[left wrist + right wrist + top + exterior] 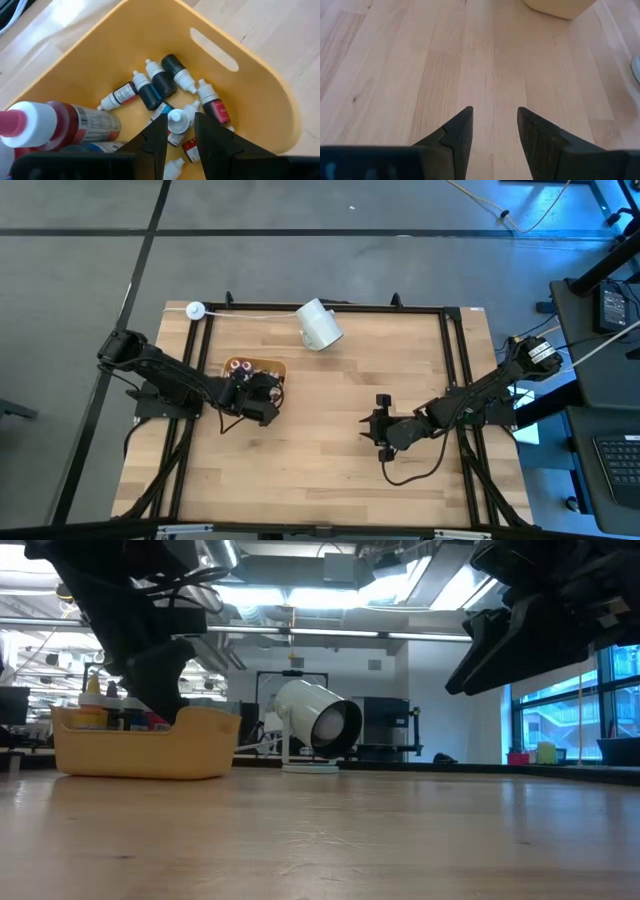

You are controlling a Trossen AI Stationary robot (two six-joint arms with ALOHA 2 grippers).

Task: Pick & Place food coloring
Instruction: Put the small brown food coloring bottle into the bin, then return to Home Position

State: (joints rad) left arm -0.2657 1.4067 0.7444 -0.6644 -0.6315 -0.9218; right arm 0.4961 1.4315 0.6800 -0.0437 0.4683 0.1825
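Several food coloring bottles in yellow tray, left gripper fingers straddling one

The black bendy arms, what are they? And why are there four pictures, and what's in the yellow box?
They are two robot arms working at a wooden table. Each ends in a two-fingered pincher, called a tool. One picture looks straight down from above, one looks across the table from its surface, and the other two come from small cameras on each arm's wrist.

On the table sits a yellow tray full of tiny food coloring bottles, with one bigger red bottle beside them. A white lamp stands on its base farther back.

The left tool hangs over the tray, its fingers on either side of a small white-capped bottle, but I can't tell whether it is gripping it. The right tool waits above bare wood, open and empty.
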